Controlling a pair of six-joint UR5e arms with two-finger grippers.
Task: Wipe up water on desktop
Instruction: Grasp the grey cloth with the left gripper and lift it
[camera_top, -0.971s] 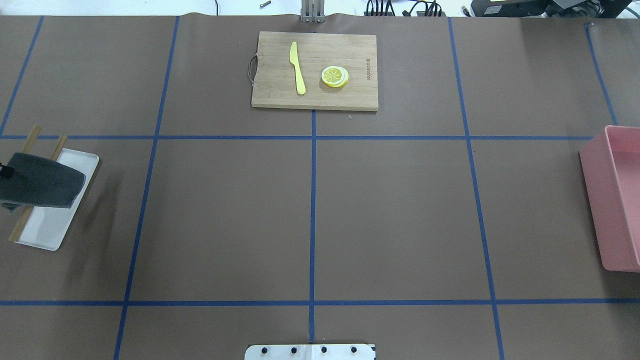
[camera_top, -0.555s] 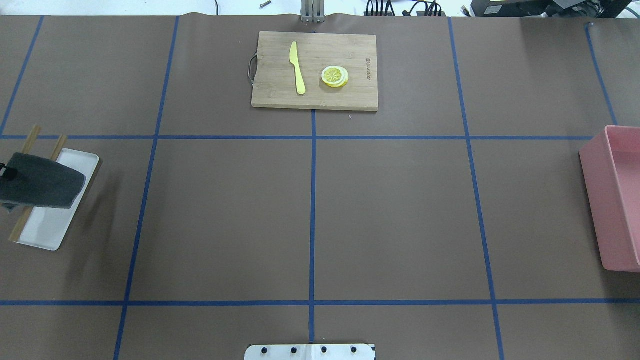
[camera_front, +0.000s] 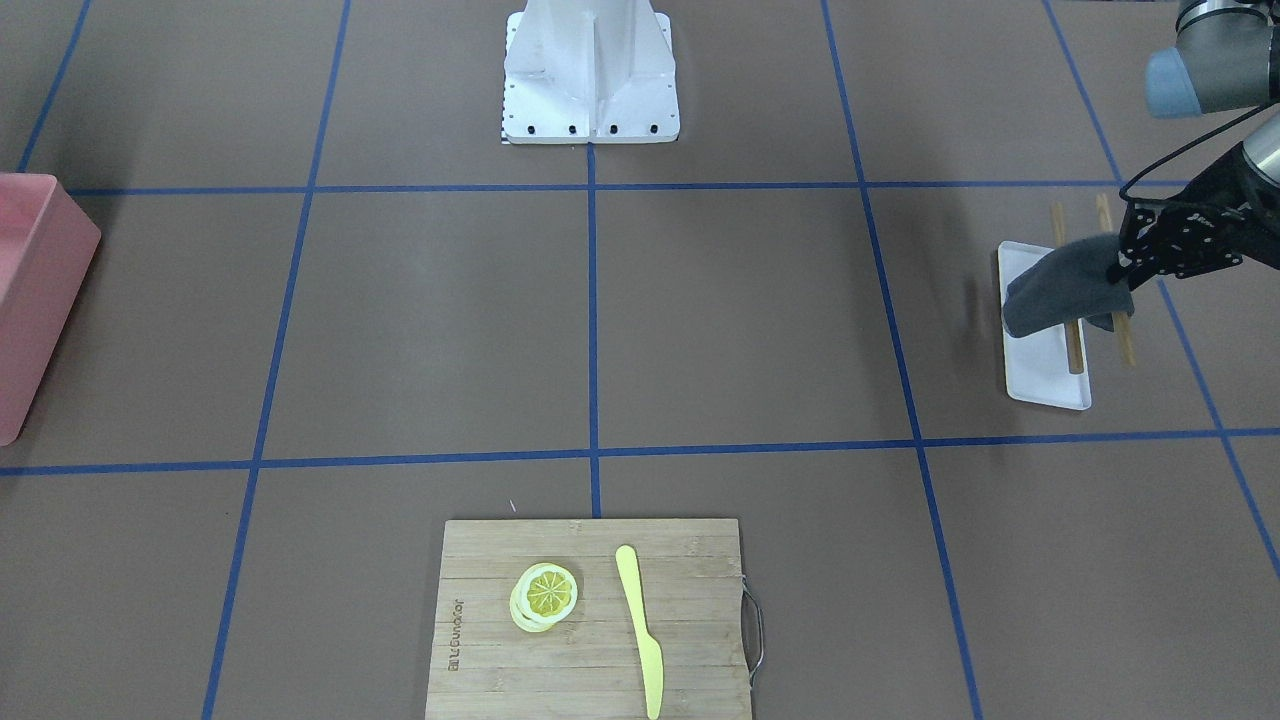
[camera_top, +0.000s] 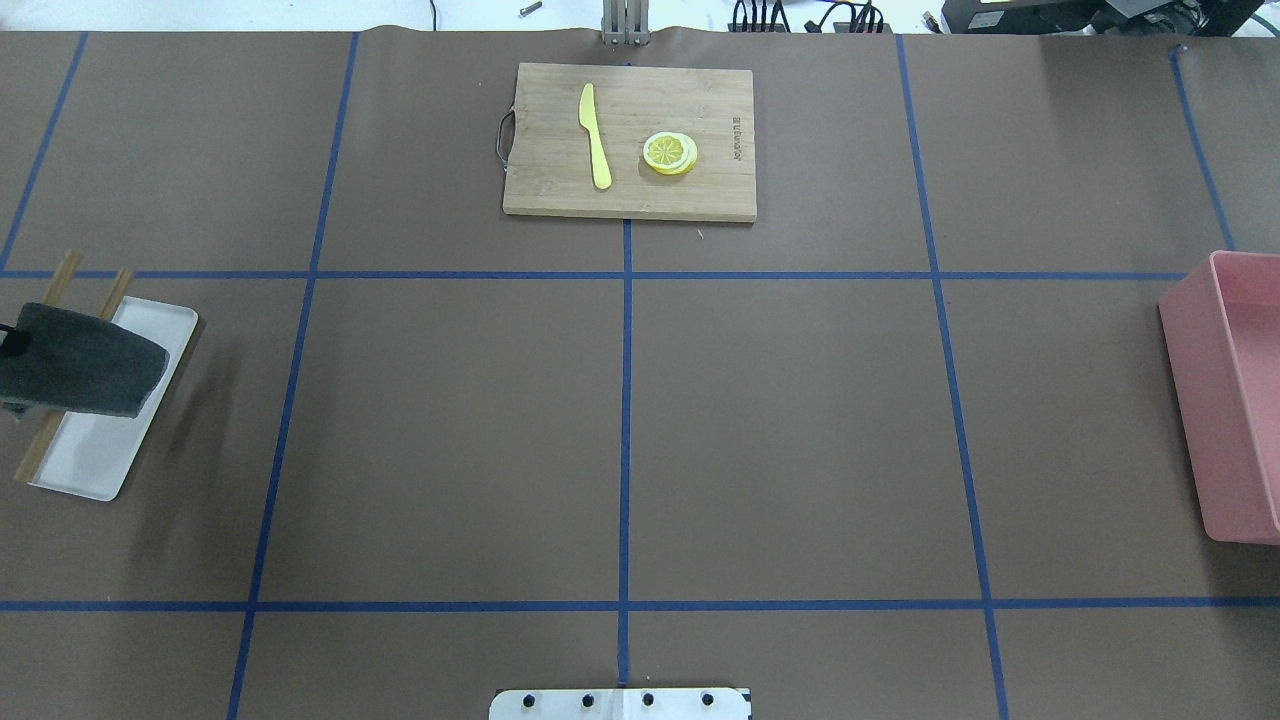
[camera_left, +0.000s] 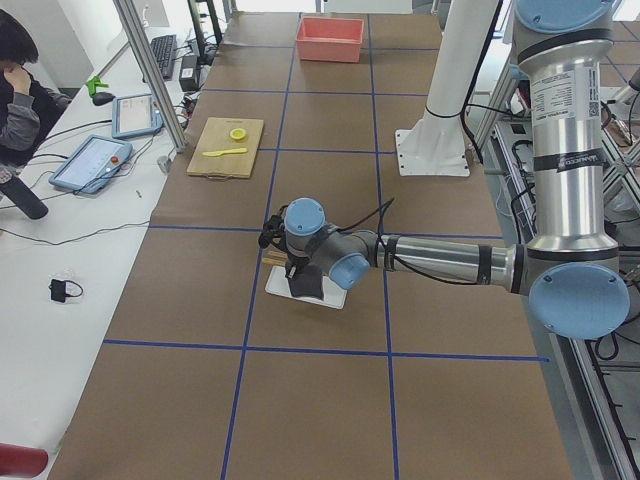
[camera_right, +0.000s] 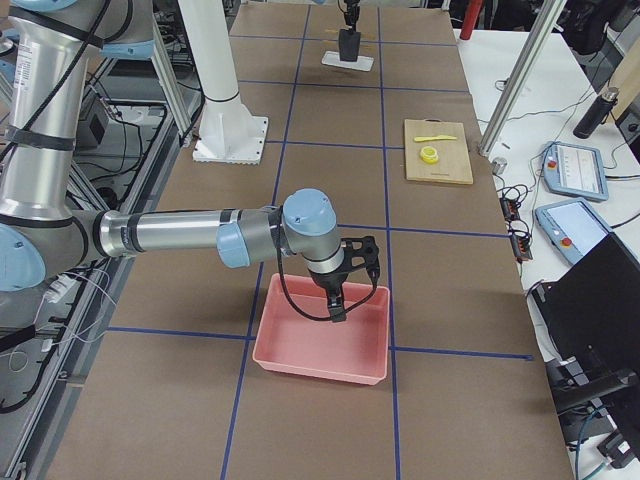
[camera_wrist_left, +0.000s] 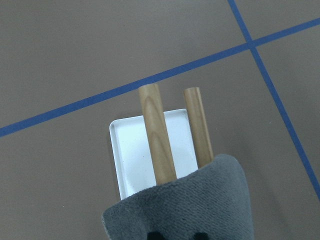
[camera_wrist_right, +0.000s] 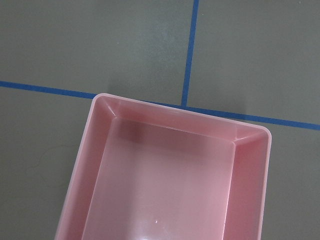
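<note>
The desktop (camera_top: 780, 430) is a brown tabletop with blue tape lines; no water shows on it. My left gripper (camera_front: 1122, 268) is closing on a dark grey cloth (camera_front: 1060, 285) and holds it just above a white tray (camera_front: 1045, 372) at the table's left side. In the overhead view the cloth (camera_top: 85, 365) hangs over the tray (camera_top: 100, 460). In the left wrist view the cloth (camera_wrist_left: 185, 205) hides the fingers. My right gripper (camera_right: 340, 295) hovers over a pink bin (camera_right: 320, 368); I cannot tell whether it is open or shut.
Two wooden sticks (camera_wrist_left: 156, 135) lie across the white tray (camera_wrist_left: 127, 150). A bamboo cutting board (camera_top: 555, 190) at the far middle bears a yellow knife (camera_top: 596, 140) and lemon slices (camera_top: 669, 153). The pink bin (camera_top: 1215, 400) stands at the right edge. The robot base plate (camera_top: 620, 705) is at the near edge.
The cloth in my left gripper has shifted slightly to the left over the tray. Nothing else has moved.
</note>
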